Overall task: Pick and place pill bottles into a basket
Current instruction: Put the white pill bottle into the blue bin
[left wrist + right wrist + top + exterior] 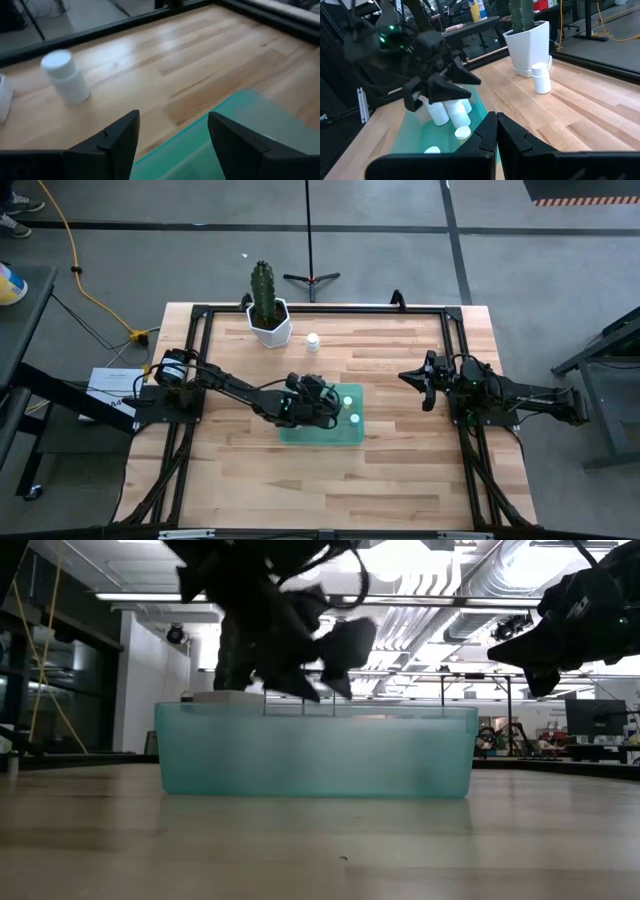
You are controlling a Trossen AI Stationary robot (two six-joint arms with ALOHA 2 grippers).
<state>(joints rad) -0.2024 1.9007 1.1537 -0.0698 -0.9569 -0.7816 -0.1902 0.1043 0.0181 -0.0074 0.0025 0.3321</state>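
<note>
The translucent green basket point(300, 430) stands on the wooden table point(400, 480) near its middle, and several small white pill bottles point(449, 113) lie inside it. One more white pill bottle point(313, 341) stands upright on the table, between the basket and the far edge; it also shows in the left wrist view point(65, 77). My left gripper point(465, 86) hangs open over the basket's far part point(240, 125), with nothing between its fingers point(120, 137). My right gripper point(420, 383) waits shut above the table's right side, away from the basket.
A white hexagonal pot with a cactus point(268, 318) stands at the table's far edge, left of the lone bottle. A black frame point(450, 315) runs along the table's edges. Bare wood point(320, 840) lies in front of the basket.
</note>
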